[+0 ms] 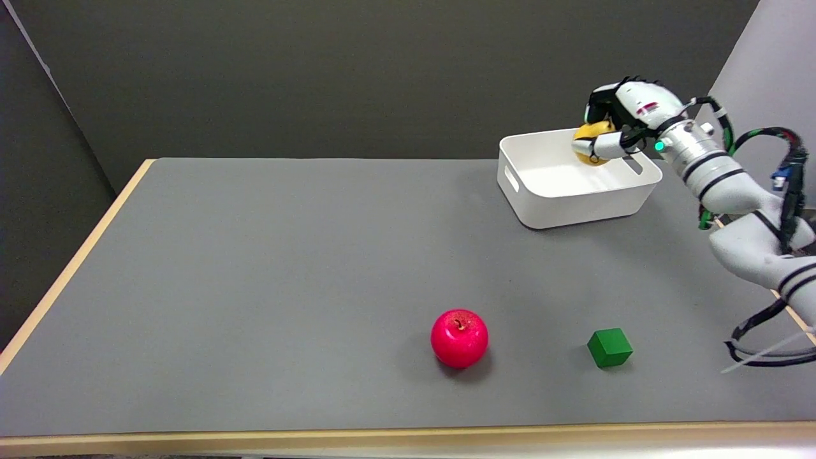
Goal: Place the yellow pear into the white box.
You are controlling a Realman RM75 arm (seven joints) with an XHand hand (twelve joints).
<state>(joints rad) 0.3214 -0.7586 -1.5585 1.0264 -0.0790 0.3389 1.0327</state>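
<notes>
- The pear (pixel 593 135) is held in the right hand (pixel 613 126), with fingers wrapped around it from above and from the near side; only part of its yellow skin is seen between them.
- The pear is carried above the box (pixel 577 191), over the far right part of the opening, near the far right corner and not yet resting on the floor of the box, as far as can be judged.
- The relation that matters: the box interior lies directly below the pear and slightly toward the left and near side of it, so a short lowering, or a release from where it hangs, is judged to be all that is called for.
- The pear's long axis cannot be told, since it is mostly covered by the fingers.
- The box stands near the far right corner of the table (pixel 255 268), its long side running obliquely to the far edge.
- A risk is judged: the pear hangs close to the right wall, so it could strike the rim if dropped without being brought inward.
- An apple (pixel 459 338) and a green cube (pixel 609 347) lie well apart from the box, toward the near edge.
</notes>
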